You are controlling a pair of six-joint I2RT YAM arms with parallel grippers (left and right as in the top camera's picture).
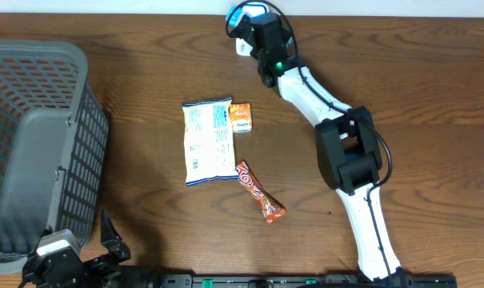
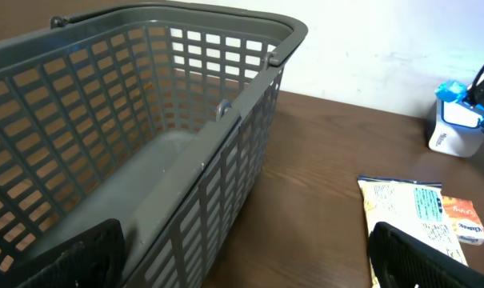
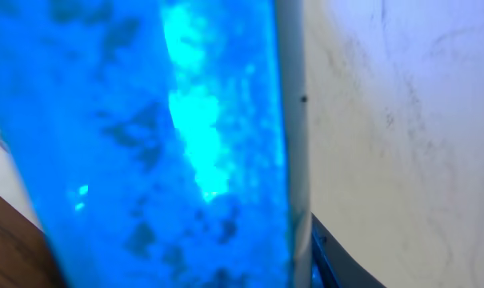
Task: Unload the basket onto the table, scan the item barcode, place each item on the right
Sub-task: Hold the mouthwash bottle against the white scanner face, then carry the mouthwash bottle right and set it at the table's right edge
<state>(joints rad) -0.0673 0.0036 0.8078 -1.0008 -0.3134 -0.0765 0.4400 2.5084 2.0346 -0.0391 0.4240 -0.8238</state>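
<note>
A brown wooden tabletop (image 1: 146, 48) carries everything here. On its left side stands a grey mesh basket (image 1: 88, 152), the biggest thing on it. My right arm (image 1: 350, 156), white with black joints, reaches from the near edge across to the far edge. At the middle lie three items close together. The white and teal snack bag (image 1: 208, 140) lies flat with its printed panel up. A candy bar (image 1: 259, 192) in a red-orange wrapper lies at a slant just off the bag's near right corner. A small orange box (image 1: 242, 117) sits against the bag's far right corner. None of the three is held. The blue-and-white barcode scanner (image 2: 456, 120) is at the far edge beside the pale wall, well apart from the three items. My right claw (image 1: 254, 28) is partly closed on a blue-wrapped item at the scanner. The right wrist view is filled by a blur of blue, so my fingers cannot be made out there. My left claw (image 1: 106, 252) hangs at the near left corner beside the basket, spread wide and holding nothing. Its dark fingertips (image 2: 434, 256) frame the basket's side in the left wrist view.
</note>
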